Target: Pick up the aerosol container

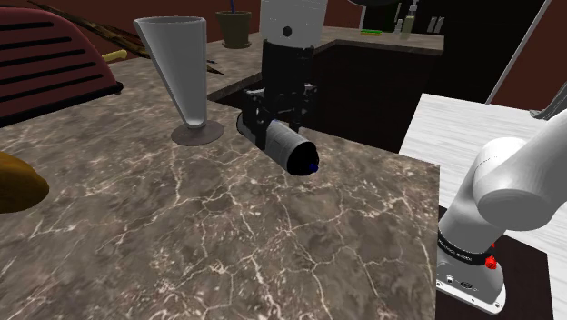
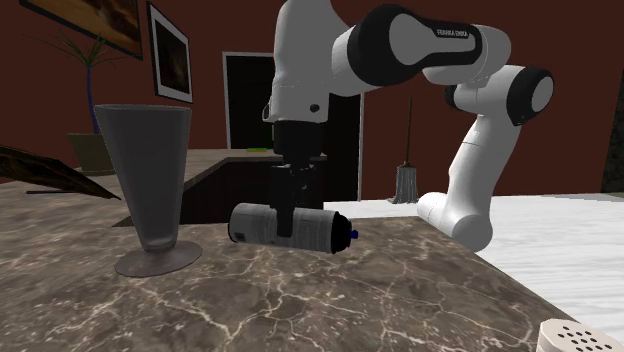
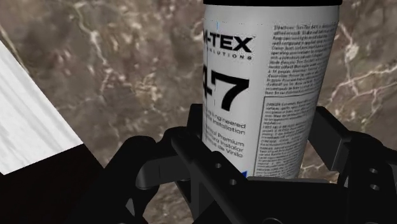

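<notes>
Nearest, at the shoulder view's lower right: the white arm [image 1: 509,191] with dark joints, rising from its base, which carries a red button.

Item, worktop [image 1: 182,236]: brown marbled stone with pale veins, spreading left and far from the arm.

Item, white planked surface [image 1: 482,136]: just right of the worktop, beyond the arm.

Item, rounded yellow-brown object [image 1: 18,186]: on the worktop at the shoulder view's left edge, cut off by the frame.

Item, aerosol can [image 1: 283,145]: the task's thing. It lies on its side over the middle of the worktop's far part, level in the second exterior view. The body is pale, with black print including a large "47" in the wrist view. The cap is dark with a small blue spot and points toward the shoulder view's near right. The black jaws come straight down from above and are clamped on the can's middle, one on each side of it. Whether the can touches the stone beneath cannot be told.

Item, tall grey conical glass [image 1: 182,73]: upright on a round foot, near the can on its left in the shoulder view, apart from it.

Item, dark red slatted object [image 1: 45,64]: far left on the worktop.

Item, plant pot [image 1: 234,27]: behind the glass.

Item, far counter [image 1: 363,41]: behind the arm, with small bottles [image 1: 413,20] on it.
</notes>
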### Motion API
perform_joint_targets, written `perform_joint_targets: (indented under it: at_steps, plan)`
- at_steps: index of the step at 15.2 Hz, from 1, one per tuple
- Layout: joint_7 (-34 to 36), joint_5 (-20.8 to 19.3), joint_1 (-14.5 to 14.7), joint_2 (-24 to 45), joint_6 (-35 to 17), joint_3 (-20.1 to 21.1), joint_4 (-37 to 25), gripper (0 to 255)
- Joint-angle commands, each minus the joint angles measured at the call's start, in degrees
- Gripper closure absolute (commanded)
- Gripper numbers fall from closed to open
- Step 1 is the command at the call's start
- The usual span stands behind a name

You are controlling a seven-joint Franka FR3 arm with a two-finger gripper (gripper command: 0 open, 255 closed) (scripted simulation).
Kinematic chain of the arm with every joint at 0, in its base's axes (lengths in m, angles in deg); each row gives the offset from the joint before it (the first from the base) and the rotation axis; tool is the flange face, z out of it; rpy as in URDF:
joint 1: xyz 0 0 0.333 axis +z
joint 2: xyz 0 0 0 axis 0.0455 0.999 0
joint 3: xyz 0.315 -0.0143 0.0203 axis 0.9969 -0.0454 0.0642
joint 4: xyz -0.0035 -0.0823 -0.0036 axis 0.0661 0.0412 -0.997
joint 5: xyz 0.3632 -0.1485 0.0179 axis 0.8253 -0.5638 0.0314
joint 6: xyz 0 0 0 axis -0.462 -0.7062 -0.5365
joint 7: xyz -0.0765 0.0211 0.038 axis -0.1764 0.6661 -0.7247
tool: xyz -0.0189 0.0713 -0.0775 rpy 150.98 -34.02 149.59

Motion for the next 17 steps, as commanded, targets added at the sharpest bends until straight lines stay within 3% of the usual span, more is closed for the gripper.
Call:
perform_joint_targets:
  at_steps: [1,5,17]
  plan:
    - [0.0,0.0,0.0,0.1,0.0,0.0,0.1,255]
    - [0.0,0.1,0.0,-0.1,-0.1,0.0,0.2,255]
    - [1.2,-1.1,-0.6,1.4,8.9,-0.7,-10.2,255]
